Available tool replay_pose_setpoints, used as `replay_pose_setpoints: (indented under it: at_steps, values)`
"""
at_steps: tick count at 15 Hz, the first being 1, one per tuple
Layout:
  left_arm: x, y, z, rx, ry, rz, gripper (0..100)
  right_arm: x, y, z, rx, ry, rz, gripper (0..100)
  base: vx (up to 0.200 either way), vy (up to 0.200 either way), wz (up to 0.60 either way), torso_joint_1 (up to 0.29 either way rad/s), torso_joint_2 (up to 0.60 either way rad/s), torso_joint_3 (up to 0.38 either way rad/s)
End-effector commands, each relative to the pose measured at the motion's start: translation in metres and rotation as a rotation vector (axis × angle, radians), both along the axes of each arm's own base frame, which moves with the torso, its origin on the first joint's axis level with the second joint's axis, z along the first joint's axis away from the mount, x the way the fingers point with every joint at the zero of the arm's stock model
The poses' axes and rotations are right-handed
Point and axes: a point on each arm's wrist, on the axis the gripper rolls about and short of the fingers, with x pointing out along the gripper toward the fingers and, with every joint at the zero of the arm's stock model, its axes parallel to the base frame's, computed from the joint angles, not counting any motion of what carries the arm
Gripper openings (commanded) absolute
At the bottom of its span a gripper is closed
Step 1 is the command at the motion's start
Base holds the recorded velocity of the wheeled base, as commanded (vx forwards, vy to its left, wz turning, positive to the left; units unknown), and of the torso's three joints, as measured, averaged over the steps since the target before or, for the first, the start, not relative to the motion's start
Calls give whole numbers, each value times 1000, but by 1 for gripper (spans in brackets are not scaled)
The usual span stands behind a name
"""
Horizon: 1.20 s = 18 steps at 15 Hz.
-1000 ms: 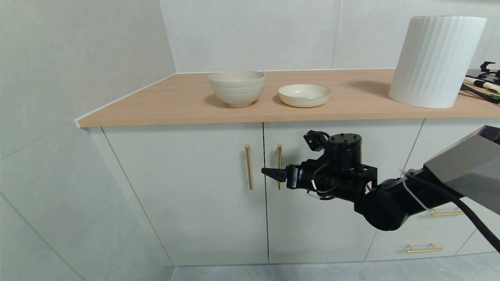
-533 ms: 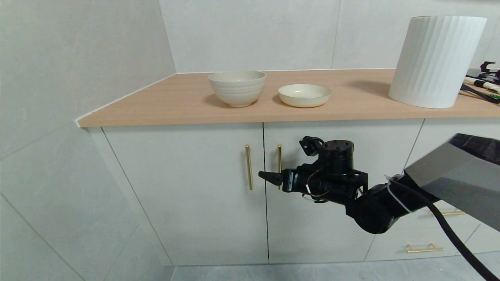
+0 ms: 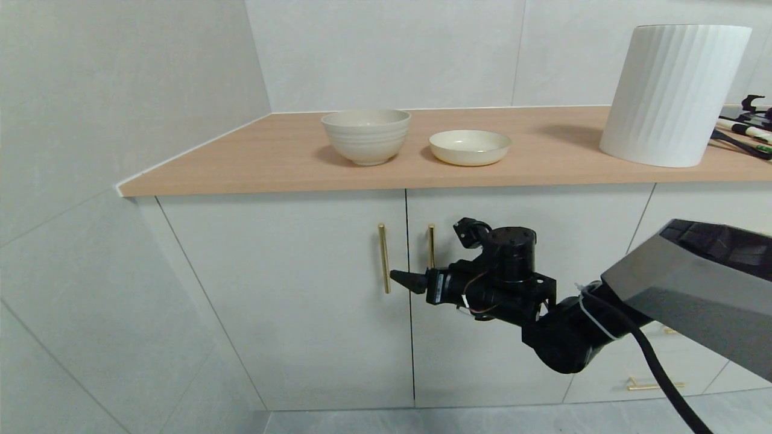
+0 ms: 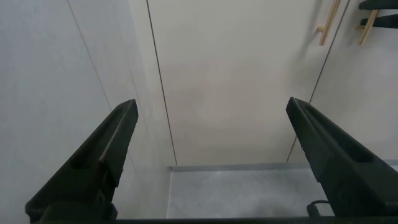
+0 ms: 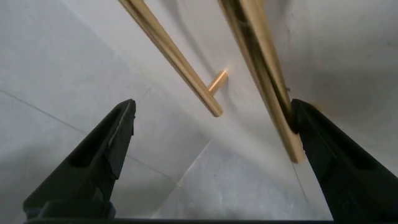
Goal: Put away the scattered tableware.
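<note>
My right fingers [image 3: 405, 279], spread and empty, hover at the brass handles [image 3: 384, 258]; my left fingers [image 4: 93, 168] gape empty too.

Wood-grain matt countertop [image 3: 543, 163], glossy ceramic bowl [image 3: 366, 135], brass-look handles [image 3: 383, 258].

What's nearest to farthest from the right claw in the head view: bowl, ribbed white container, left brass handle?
1. Left brass handle, just beside the right gripper.
2. Bowl, on the counter above.
3. Ribbed white container, far to the robot's right.
</note>
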Motion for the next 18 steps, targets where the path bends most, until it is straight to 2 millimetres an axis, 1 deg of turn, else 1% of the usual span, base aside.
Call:
replay_pose_setpoints:
  at_steps: [1, 5, 9, 11, 12, 15, 16, 18]
  values:
    - [0, 0, 0, 0, -1, 0, 100, -1, 1, 1, 10, 8, 5, 100, 0, 0, 0, 0, 0, 0]
    - [0, 0, 0, 0, -1, 0, 100, -7, -3, 15, 37, -17, 6, 100, 0, 0, 0, 0, 0, 0]
    - [0, 0, 0, 0, -1, 0, 100, -19, -10, 36, 73, -36, 15, 100, 0, 0, 0, 0, 0, 0]
    - [0, 0, 0, 0, -1, 0, 100, -24, -14, 42, 76, -40, 21, 100, 0, 0, 0, 0, 0, 0]
    - [0, 0, 0, 0, 1, 0, 100, -29, -16, 45, 78, -38, 42, 100, 0, 0, 0, 0, 0, 0]
    - [0, 0, 0, 2, -1, 0, 100, -48, -26, 49, 79, -8, 189, 100, 0, 0, 0, 0, 0, 0]
    - [0, 0, 0, 2, -1, 0, 100, -53, -23, 50, 80, -5, 215, 100, 0, 0, 0, 0, 0, 0]
    - [0, 0, 0, 2, -1, 0, 100, -56, -23, 50, 79, -4, 220, 100, 0, 0, 0, 0, 0, 0]
